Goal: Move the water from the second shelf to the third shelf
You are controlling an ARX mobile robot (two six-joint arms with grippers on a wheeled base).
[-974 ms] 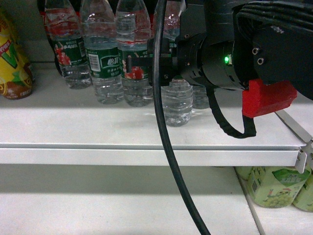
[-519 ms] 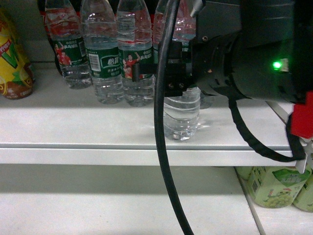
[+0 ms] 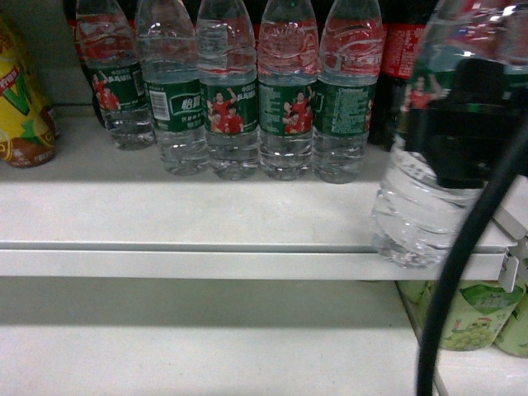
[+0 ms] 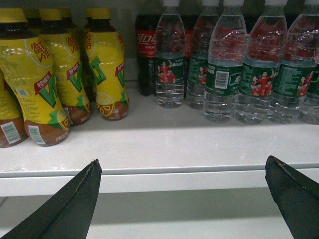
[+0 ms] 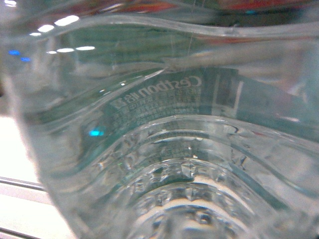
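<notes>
A clear ribbed water bottle (image 3: 417, 202) with a dark green label hangs close to the head camera at the right, in front of the white shelf's front lip (image 3: 206, 252). My right gripper (image 3: 462, 136) is shut on it; a black finger crosses its label. The same bottle (image 5: 164, 149) fills the right wrist view, so the fingers are hidden there. In the left wrist view my left gripper (image 4: 183, 162) stands wide open and holds nothing, level with the shelf's front edge (image 4: 164, 174). The left gripper is out of the head view.
Several water bottles (image 3: 285, 99) stand in a row at the back of the shelf. Yellow drink bottles (image 4: 50, 79) stand to their left and cola bottles (image 4: 147, 50) behind. Green drink bottles (image 3: 462, 313) stand on the lower shelf at right. A black cable (image 3: 454, 280) hangs near the camera.
My right arm has drawn back off the shelf toward the camera and to the right with the water bottle in its grip. The row of bottles behind it now shows.
</notes>
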